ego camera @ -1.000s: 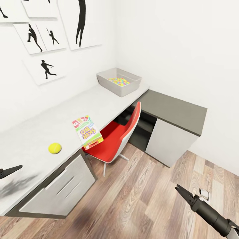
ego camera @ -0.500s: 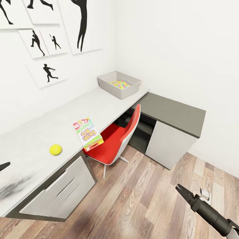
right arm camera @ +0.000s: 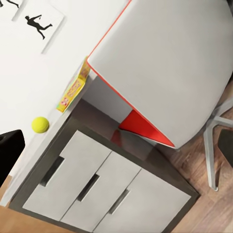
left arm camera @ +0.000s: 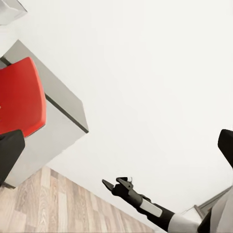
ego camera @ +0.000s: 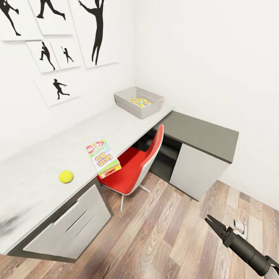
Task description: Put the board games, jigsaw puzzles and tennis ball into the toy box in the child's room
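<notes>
setting: a child's room in a home, rendered in simulation. evidence: a long pale grey table running along a white wall, joining a dark grey cabinet with a white door; a red chair sitting tucked under the table; black sports silhouette prints hanging on the wall; wood-plank floor lying underfoot. playthings lying on the table: a yellow tennis ball, a bright board game, a grey toy box holding colourful pieces.
</notes>
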Available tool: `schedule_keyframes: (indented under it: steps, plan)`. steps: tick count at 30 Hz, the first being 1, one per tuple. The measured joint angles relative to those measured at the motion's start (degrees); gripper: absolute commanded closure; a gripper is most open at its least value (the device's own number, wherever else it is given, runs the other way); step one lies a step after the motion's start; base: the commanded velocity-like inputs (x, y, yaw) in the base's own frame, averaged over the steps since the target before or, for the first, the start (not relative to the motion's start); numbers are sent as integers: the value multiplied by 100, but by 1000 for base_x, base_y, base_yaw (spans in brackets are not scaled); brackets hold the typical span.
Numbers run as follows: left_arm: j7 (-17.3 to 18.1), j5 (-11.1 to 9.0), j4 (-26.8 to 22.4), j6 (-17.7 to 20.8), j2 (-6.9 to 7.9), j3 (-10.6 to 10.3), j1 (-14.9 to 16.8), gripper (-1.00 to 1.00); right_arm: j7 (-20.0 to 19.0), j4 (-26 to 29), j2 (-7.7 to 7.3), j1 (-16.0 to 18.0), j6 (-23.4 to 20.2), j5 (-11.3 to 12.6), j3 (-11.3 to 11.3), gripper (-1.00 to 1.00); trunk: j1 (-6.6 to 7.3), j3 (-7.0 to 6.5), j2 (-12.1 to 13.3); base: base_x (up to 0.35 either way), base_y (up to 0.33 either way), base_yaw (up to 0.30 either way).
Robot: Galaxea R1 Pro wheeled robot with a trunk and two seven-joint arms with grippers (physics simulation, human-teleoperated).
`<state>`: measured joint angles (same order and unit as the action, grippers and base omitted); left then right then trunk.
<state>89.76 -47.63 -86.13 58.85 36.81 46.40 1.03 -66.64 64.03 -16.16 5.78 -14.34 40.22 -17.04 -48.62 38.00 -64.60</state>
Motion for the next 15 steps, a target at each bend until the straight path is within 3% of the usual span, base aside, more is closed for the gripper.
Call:
schedule_keyframes:
  steps: [3, 10, 15]
  plan:
    - [0, -5, 0, 3, -10, 118, -30, -100, 0, -1, 0, 1, 0, -3, 0, -100, 0, -28, 0, 0, 0, 0]
    - [0, -8, -5, 10, -29, 172, -47, -100, 0, -1, 4, 0, 0, -5, 0, -100, 0, -94, 0, -1, -3, 0]
    - [2, -7, -6, 10, -33, 192, -46, -100, 0, 5, 7, 0, -2, -10, -1, -100, -1, -141, 0, -93, -132, 0]
